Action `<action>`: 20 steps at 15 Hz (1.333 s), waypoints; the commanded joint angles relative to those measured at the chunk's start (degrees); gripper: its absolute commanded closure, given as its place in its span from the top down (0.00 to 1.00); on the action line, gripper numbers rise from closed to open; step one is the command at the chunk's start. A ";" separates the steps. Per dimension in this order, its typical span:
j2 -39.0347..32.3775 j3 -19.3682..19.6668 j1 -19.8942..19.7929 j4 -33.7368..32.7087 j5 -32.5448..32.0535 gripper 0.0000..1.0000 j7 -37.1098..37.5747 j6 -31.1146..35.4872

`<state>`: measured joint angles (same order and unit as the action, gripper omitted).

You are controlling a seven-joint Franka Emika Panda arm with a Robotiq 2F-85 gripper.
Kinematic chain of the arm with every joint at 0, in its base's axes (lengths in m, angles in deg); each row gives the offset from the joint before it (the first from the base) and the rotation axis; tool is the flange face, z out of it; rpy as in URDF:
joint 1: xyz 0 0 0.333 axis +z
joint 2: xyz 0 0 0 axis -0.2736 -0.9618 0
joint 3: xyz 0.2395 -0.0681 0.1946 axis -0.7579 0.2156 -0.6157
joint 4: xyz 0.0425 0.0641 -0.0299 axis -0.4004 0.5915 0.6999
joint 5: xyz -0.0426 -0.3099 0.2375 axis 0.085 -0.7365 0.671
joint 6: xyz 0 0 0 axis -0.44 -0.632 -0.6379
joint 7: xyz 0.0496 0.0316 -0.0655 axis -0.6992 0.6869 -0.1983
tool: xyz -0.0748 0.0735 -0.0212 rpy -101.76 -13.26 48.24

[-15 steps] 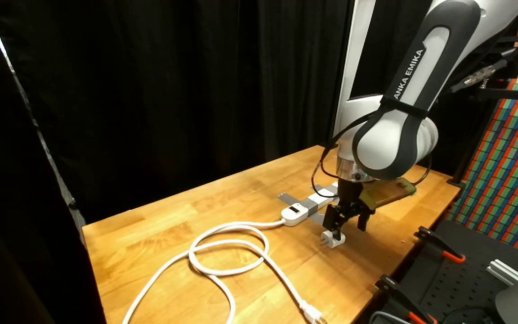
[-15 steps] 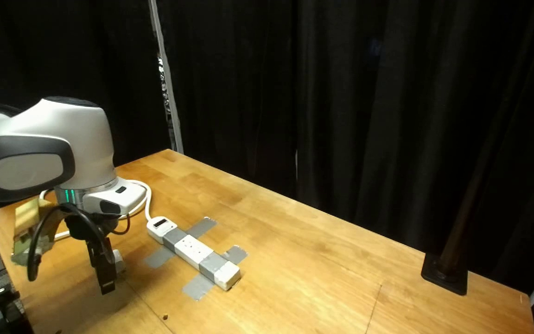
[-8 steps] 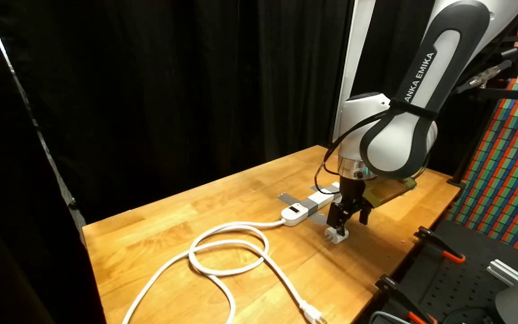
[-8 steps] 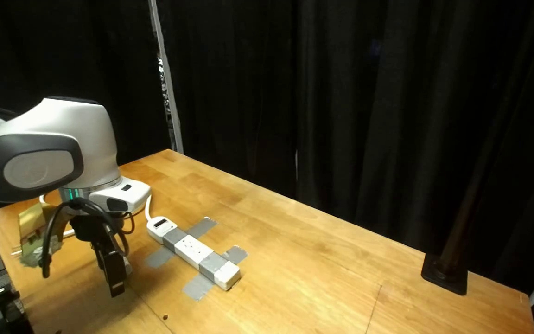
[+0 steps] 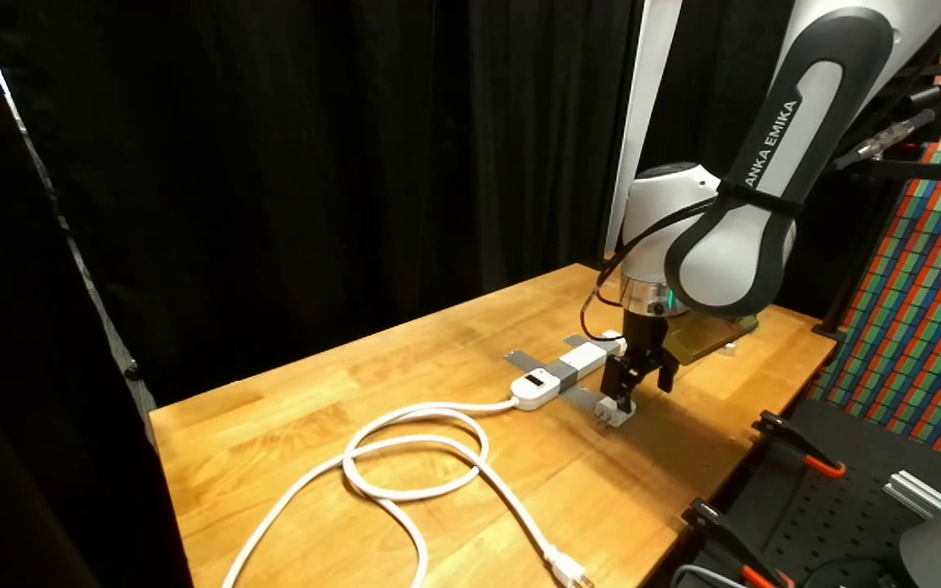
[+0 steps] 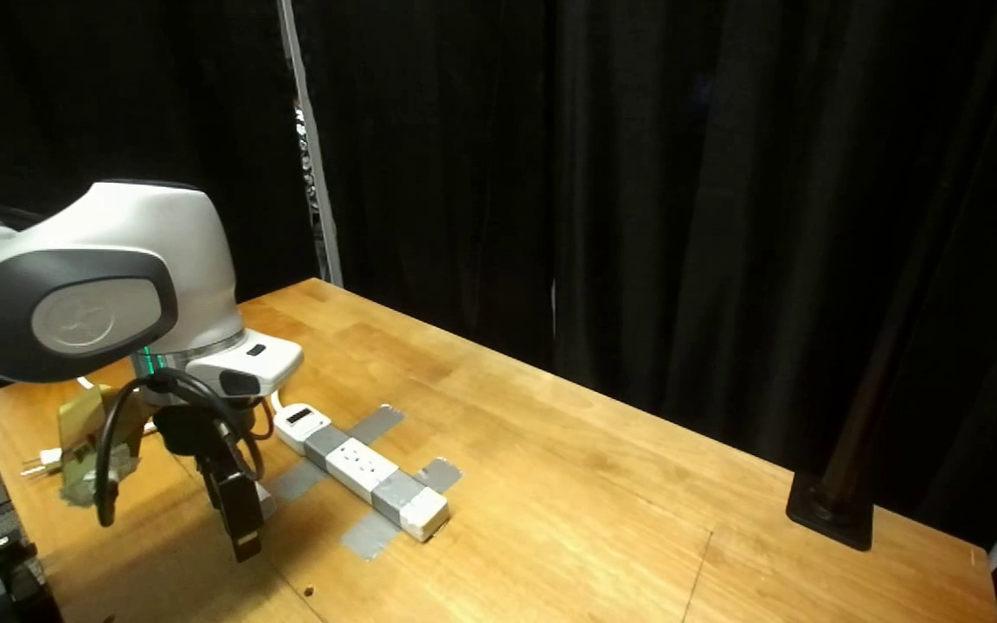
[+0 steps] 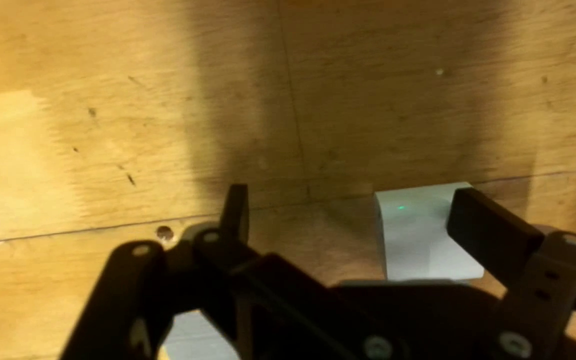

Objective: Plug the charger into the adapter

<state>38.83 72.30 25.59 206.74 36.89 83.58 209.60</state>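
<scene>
The charger (image 5: 615, 412) is a small white block on the wooden table, its metal prongs showing in an exterior view. It is partly hidden behind the gripper in an exterior view (image 6: 266, 500) and shows large in the wrist view (image 7: 425, 237). My gripper (image 7: 349, 202) is open, its fingers wide apart. The right finger (image 7: 488, 230) overlaps the charger's right part; I cannot tell whether it presses on its top or side. The left finger is well apart from it. The adapter (image 5: 585, 357), a long white strip, lies beyond the charger; its sockets show in an exterior view (image 6: 363, 465).
Grey tape (image 6: 369, 536) holds the adapter to the table. Its white cable (image 5: 438, 406) loops over the table and ends in a plug (image 5: 566, 569) near the front edge. Black clamps (image 5: 801, 445) grip the table's edge. A black post base (image 6: 827, 510) stands at the far corner.
The open gripper and the charger have moved together across the table, closer to the adapter. The adapter and its cable have not moved.
</scene>
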 commanded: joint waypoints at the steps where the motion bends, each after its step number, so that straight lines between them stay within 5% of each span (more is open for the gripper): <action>1: -2.06 2.67 0.94 -2.72 -2.34 1.00 3.23 1.27; 14: -3.15 7.35 1.67 -6.33 -3.56 1.00 7.10 1.07; 20: -5.10 15.30 4.32 -9.39 -10.24 1.00 12.76 0.58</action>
<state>35.26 83.44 28.07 199.48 30.22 92.84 210.03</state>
